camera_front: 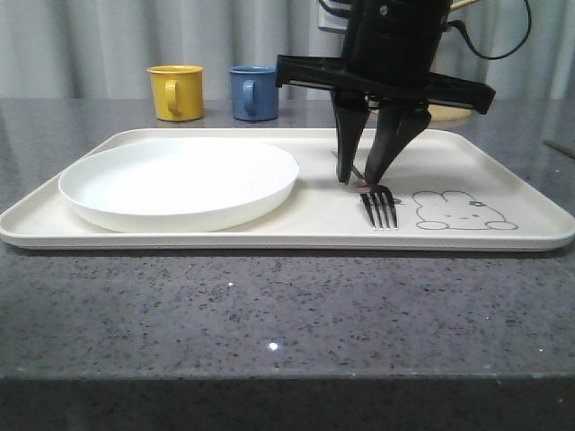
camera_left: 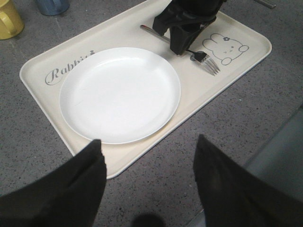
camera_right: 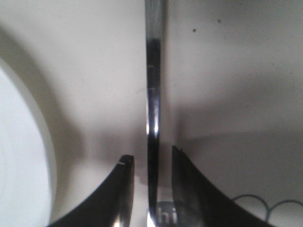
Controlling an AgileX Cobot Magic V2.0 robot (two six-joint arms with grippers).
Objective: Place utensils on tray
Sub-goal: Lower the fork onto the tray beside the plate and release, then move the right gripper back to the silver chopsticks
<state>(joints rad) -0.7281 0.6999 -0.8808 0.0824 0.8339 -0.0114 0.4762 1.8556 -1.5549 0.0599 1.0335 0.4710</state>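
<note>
Fork [camera_front: 379,207]: lies flat on the tray, between the white plate and the rabbit drawing, tines toward the tray's near rim; its handle runs back under the right arm's tool.
Tray [camera_front: 269,241]: cream, rectangular, low rim, resting on the grey speckled table [camera_front: 269,314]; in the left wrist view the script "Rabbit" sits on its floor beside the plate, at the end away from the fork.
Right tool [camera_front: 359,183]: stands point-down over the tray, its tips at the neck of the fork, just behind the tines. In the right wrist view the two fingers [camera_right: 124,189] flank the shiny handle with a thin gap on each side, so the jaws are slightly parted and not gripping the fork.
Left tool [camera_left: 149,184]: seen in the left wrist view above the table just off the tray's rim, on the plate side; its two dark fingers stand wide apart with nothing between them.
Plate [camera_front: 180,184]: white, round, bare, on the tray's left half, near the fork but not touching it.
Rabbit drawing [camera_front: 463,211]: grey outline on the tray floor, just beside the fork's tines.
Mugs: a yellow mug [camera_front: 176,92] and a blue mug [camera_front: 252,92] stand side by side on the table behind the tray's far rim.
</note>
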